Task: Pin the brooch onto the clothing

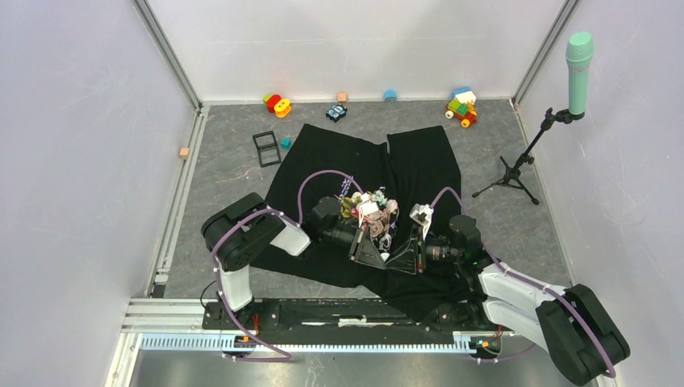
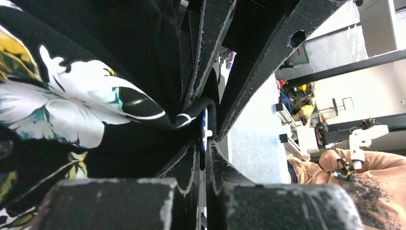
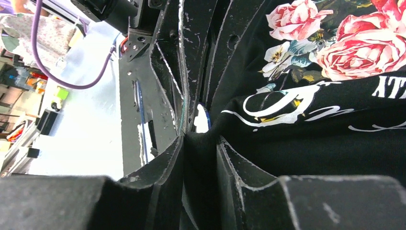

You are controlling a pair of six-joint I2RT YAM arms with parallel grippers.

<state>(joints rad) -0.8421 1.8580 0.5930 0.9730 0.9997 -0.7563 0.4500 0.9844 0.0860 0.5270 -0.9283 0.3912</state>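
Observation:
The clothing [image 1: 419,161], a black T-shirt, lies spread on the grey table, its rose print [image 1: 371,205] bunched up between the two arms. My left gripper [image 2: 206,141] is shut on the brooch [image 2: 203,128], a thin blue disc seen edge-on with a small white part, pressed against a fold of the clothing [image 2: 119,72]. Facing it, my right gripper [image 3: 201,136] is closing on a fold of the clothing [image 3: 203,158]. The brooch [image 3: 206,115] shows as a blue edge just past that fold. In the top view the left gripper [image 1: 375,250] and right gripper [image 1: 397,254] meet tip to tip over the shirt.
A black square frame [image 1: 266,147] and a teal cube [image 1: 285,143] lie left of the shirt's far edge. Toys [image 1: 277,103] and a block truck [image 1: 461,106] line the back wall. A microphone stand [image 1: 516,169] stands at right. An orange cube [image 1: 184,152] sits at far left.

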